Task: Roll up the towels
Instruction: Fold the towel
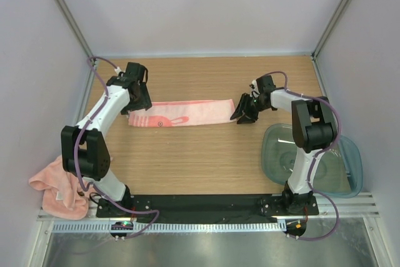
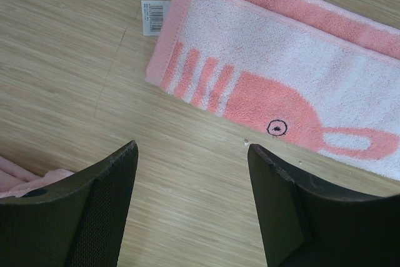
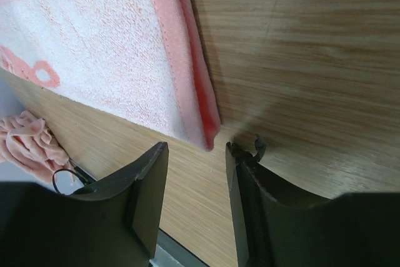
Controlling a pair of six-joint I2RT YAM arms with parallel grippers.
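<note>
A pink-and-white towel [image 1: 181, 112] folded into a long strip lies flat across the middle of the table. Its left end with a barcode label shows in the left wrist view [image 2: 275, 60]. Its right end shows in the right wrist view [image 3: 125, 48]. My left gripper [image 1: 139, 105] is open and empty over the left end, its fingertips above bare wood [image 2: 190, 154]. My right gripper [image 1: 240, 115] is open and empty, its fingertips [image 3: 195, 149] just off the towel's right near corner. A second crumpled pink towel [image 1: 57, 187] lies at the near left edge.
A translucent blue-green tub [image 1: 325, 161] stands at the near right beside the right arm's base. White walls enclose the table on three sides. The crumpled towel also shows at the left edge of the right wrist view [image 3: 28, 142].
</note>
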